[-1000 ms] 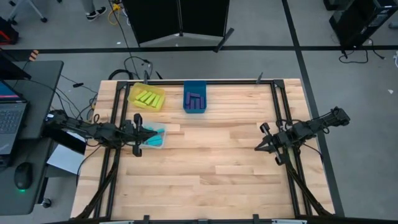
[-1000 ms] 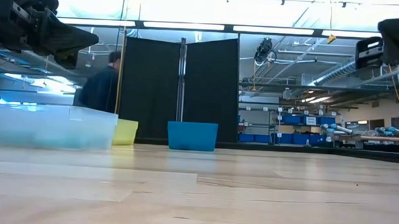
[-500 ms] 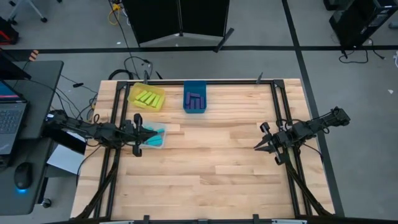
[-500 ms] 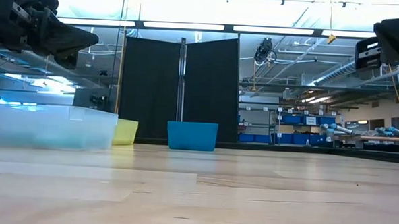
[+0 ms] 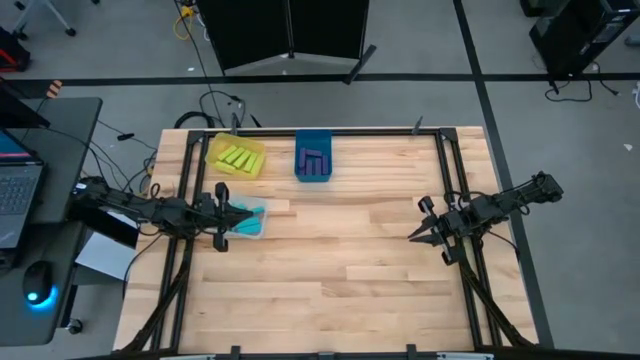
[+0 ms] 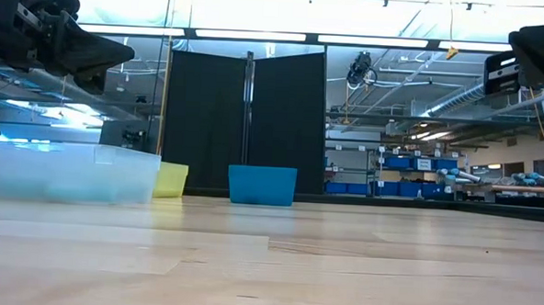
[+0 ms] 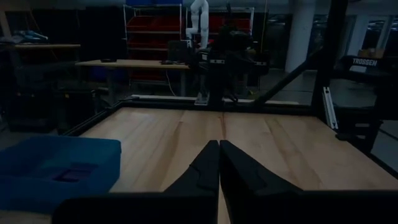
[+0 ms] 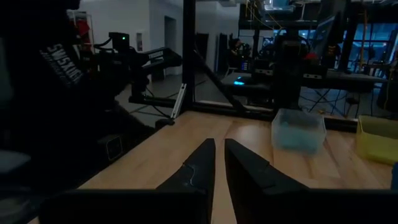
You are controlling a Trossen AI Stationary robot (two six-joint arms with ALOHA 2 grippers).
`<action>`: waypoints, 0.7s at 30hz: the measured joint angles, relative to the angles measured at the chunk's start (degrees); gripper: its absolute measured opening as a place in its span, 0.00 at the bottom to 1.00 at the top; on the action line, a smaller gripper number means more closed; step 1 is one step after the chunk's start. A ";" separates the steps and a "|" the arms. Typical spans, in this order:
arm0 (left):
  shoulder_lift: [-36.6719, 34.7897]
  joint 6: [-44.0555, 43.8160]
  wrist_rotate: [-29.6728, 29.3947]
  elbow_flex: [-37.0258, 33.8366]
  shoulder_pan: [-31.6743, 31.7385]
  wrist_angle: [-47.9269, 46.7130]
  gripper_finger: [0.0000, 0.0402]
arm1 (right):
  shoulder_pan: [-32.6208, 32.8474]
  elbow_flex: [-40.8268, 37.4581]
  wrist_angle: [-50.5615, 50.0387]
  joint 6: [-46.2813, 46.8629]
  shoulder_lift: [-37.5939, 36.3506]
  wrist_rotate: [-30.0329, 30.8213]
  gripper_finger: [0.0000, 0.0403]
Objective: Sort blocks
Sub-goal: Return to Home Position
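Lime blocks (image 5: 238, 158) lie in the yellow bin (image 5: 214, 152) at the table's far left. Dark purple blocks (image 5: 313, 162) lie in the blue bin (image 5: 314, 139) beside it, and show again as purple blocks (image 7: 71, 175) in the left wrist view. Teal blocks (image 5: 250, 217) lie in the clear bin (image 5: 256, 232) near the left edge. My left gripper (image 5: 238, 213) hovers over that clear bin, shut and empty (image 7: 219, 144). My right gripper (image 5: 413, 237) hovers above the table's right side, slightly open and empty (image 8: 219, 143).
Bare wooden tabletop (image 5: 340, 260) stretches between the two arms and toward the near edge. In the low view the clear bin (image 6: 69, 173), yellow bin (image 6: 170, 180) and blue bin (image 6: 262, 185) stand in a row. A black metal frame (image 5: 450, 170) borders the table.
Both arms have kept still. A person seen behind the table in the low view a second ago has walked out of that view.
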 joint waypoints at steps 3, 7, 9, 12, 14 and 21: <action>0.00 0.00 0.00 0.00 0.00 0.00 0.05 | 0.00 0.00 0.00 0.00 0.00 0.00 0.12; 0.00 0.00 0.00 0.00 0.00 -0.01 0.05 | 0.00 0.00 0.00 0.00 0.00 0.00 0.12; 0.00 0.00 0.00 0.00 0.00 -0.01 0.05 | 0.00 0.00 0.00 0.00 0.00 0.00 0.12; 0.00 0.02 0.02 0.00 0.00 -0.01 0.05 | 0.00 0.00 0.00 0.00 0.00 0.00 0.12; 0.00 0.00 0.00 0.00 0.00 -0.01 0.05 | 0.00 0.00 0.00 0.00 0.00 0.00 0.12; 0.00 0.00 0.00 0.00 0.00 -0.01 0.05 | 0.00 0.02 0.00 0.00 0.00 -0.02 0.12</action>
